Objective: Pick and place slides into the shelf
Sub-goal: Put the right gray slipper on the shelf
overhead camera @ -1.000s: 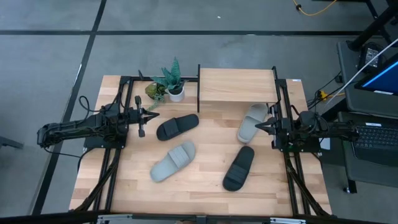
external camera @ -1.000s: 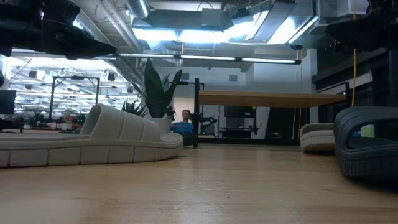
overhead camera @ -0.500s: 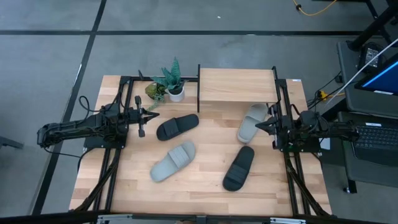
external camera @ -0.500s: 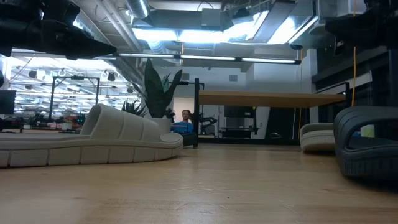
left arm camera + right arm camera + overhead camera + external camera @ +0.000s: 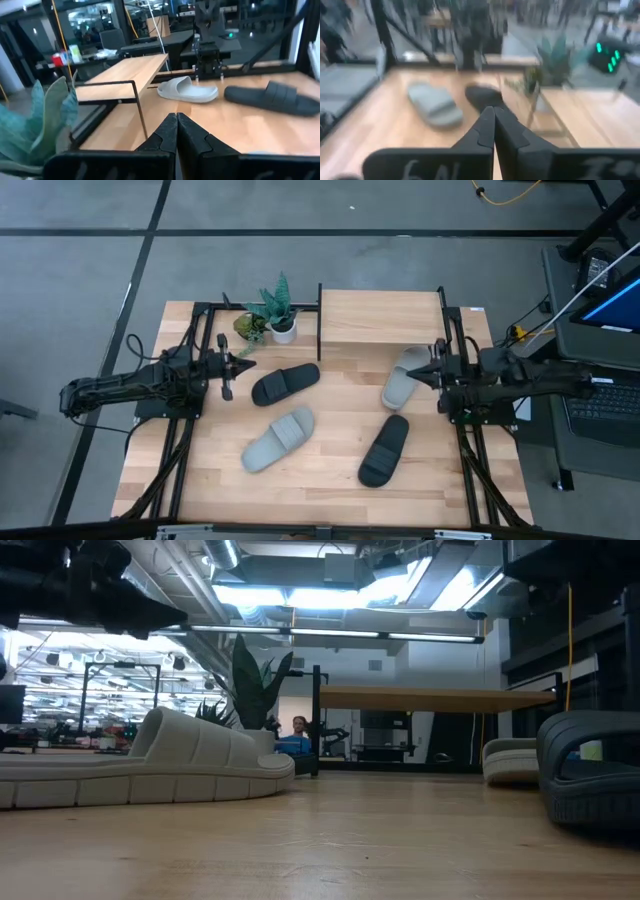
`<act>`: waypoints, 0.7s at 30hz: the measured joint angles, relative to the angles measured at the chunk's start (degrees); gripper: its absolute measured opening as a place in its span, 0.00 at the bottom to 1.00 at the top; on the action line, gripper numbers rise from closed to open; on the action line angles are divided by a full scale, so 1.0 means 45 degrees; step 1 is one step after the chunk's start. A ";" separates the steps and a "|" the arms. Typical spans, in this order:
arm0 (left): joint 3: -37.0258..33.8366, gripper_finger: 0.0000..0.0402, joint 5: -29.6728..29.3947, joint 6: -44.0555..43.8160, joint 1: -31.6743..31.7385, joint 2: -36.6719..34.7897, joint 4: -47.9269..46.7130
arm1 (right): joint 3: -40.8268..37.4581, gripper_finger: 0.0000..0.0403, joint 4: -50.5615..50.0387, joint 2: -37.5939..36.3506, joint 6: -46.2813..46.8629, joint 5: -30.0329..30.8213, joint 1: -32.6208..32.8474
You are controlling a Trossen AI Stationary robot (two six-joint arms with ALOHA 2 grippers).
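**Four slides on the tabletop, both grippers closed and empty**

Four slides lie on the wooden table (image 5: 330,480), none of them on the shelf (image 5: 380,317). The shelf stands at the far edge of the table, right of centre, its light top board carried on thin black uprights. Left of it, at the far edge, sits a small potted plant (image 5: 278,310).

One black slide (image 5: 285,383) lies near the middle of the table, angled, just in front of the plant. A pale grey slide (image 5: 277,439) lies nearer and slightly left of centre. The second pale slide (image 5: 405,376) lies at the shelf's near right corner, its far end reaching under the board's edge. The second black slide (image 5: 384,449) lies nearer, towards the right side.

The left gripper (image 5: 246,363) hangs over the table's left side, pointing towards the black slide near the centre but apart from it; its fingers are pressed together on nothing. The right gripper (image 5: 411,376) is at the right side, its tip over the pale slide by the shelf; its fingers are likewise pressed together, holding nothing. Whether that tip touches the slide cannot be told.
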 joint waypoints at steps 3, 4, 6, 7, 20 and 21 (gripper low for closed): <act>0.0396 0.00 0.0000 -0.0820 -0.0001 -0.0005 -0.0080 | 0.0752 0.01 -0.0900 0.0893 0.0002 0.0658 -0.0005; 0.0584 0.00 0.0000 -0.1015 -0.0001 0.0000 -0.0248 | 0.0906 0.01 -0.1011 0.1141 0.0002 0.0704 -0.0005; 0.0955 0.00 0.0003 -0.1314 -0.0006 0.0066 -0.0387 | 0.1198 0.02 -0.1088 0.1570 0.0006 0.0684 0.0000; 0.1145 0.00 0.0002 -0.1447 -0.0014 0.0134 -0.0406 | 0.1340 0.02 -0.1075 0.1753 0.0017 0.0679 0.0008; 0.4004 0.00 0.0000 -0.1761 -0.0850 0.3109 -0.2344 | 0.2579 0.02 -0.3955 0.2704 0.1744 0.0711 0.0063; 0.4126 0.00 0.0000 -0.1750 -0.0960 0.3388 -0.2349 | 0.2694 0.02 -0.4434 0.2708 0.1976 0.0850 0.0063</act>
